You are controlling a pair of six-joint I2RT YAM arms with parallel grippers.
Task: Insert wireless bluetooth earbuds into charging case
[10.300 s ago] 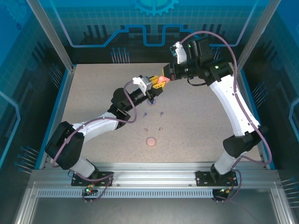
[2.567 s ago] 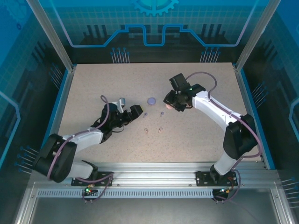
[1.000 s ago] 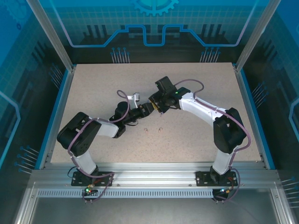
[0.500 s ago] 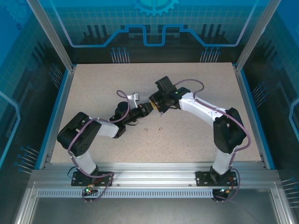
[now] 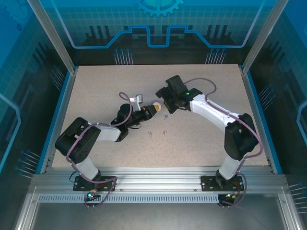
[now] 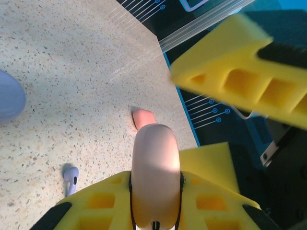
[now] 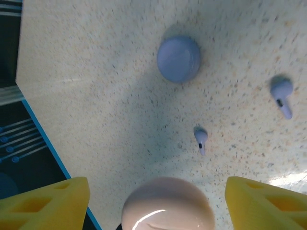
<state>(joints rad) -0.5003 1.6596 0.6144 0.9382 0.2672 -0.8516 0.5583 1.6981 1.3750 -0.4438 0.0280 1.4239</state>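
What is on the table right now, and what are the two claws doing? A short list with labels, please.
left gripper: shut on the pink case
right gripper: open, one finger on each side of the pink case, not touching it
purple case: lying on the table
purple earbuds: two, loose on the table near the purple case
other earbuds: two, side by side, nearer the arms' bases; colour too small to tell
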